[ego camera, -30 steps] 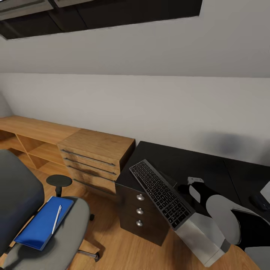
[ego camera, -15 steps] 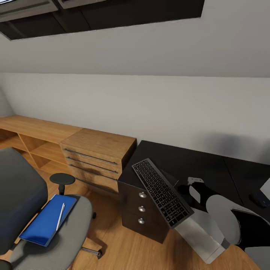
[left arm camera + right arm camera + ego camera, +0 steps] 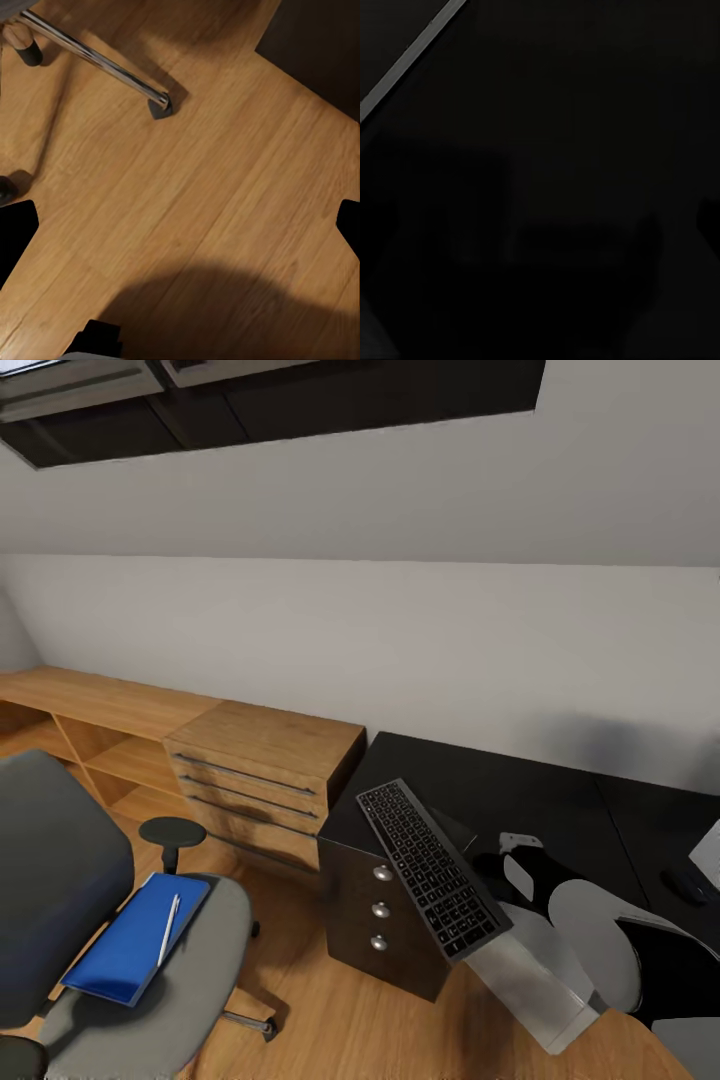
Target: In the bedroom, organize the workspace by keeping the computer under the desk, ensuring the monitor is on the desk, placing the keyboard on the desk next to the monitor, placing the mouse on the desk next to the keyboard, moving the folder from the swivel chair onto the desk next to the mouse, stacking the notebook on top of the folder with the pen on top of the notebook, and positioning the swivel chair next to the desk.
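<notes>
Bedroom corner under a sloped white wall, warm plank floor point(image 3: 330, 1020), low light wooden drawer unit point(image 3: 265, 780) along the wall.

Black desk point(image 3: 520, 790) at centre right, three round silver knobs down its front. Slim keyboard point(image 3: 428, 867) tilted, its lower end against the light grey right forearm point(image 3: 530, 980), long axis running from the desk's near corner out toward the floor. Right arm point(image 3: 590, 920) low beside the keyboard; right hand hidden behind its own forearm, so grip impossible to tell. Right wrist view nearly all black, one pale diagonal edge, nothing readable.

Grey swivel chair point(image 3: 150, 980) at lower left, bright blue folder point(image 3: 135, 940) flat on the seat, white pen point(image 3: 168, 930) lying on it lengthwise. Folder well to the left of the desk, probably closer to the left arm. Left hand point(image 3: 180, 225) spread wide and empty over bare floor, chrome chair leg and caster point(image 3: 157, 105) beyond it.

Small black mouse point(image 3: 688, 885) near the frame's right edge. Notebook not discernible.
</notes>
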Robot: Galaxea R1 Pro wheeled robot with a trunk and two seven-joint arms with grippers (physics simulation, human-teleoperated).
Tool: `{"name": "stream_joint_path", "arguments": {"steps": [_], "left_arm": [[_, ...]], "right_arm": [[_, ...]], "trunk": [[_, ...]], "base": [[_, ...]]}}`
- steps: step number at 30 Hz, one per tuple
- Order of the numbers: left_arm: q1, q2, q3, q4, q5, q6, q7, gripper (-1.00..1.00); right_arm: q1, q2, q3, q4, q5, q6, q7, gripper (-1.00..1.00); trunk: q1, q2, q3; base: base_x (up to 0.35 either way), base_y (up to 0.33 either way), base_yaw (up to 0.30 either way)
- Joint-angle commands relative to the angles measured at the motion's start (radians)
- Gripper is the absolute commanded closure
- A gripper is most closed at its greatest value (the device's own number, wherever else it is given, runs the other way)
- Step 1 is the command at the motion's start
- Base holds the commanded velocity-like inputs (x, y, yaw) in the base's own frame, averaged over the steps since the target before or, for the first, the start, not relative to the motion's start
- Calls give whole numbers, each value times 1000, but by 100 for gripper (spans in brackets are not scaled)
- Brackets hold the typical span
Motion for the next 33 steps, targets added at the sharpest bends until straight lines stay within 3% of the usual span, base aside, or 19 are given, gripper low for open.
{"name": "stream_joint_path", "arguments": {"steps": [1,33], "left_arm": [[-1,1,-8,0,3,-4,9,-100],[-1,1,-8,1,3,-4,7,-100]], "right_arm": [[0,0,-8,-2,7,5,-2,-100],[0,0,-8,-1,6,5,-1,-100]], "trunk": [[0,-1,-1],[0,-1,-1]], "base": [[-64,28,0],[-53,2,0]]}}
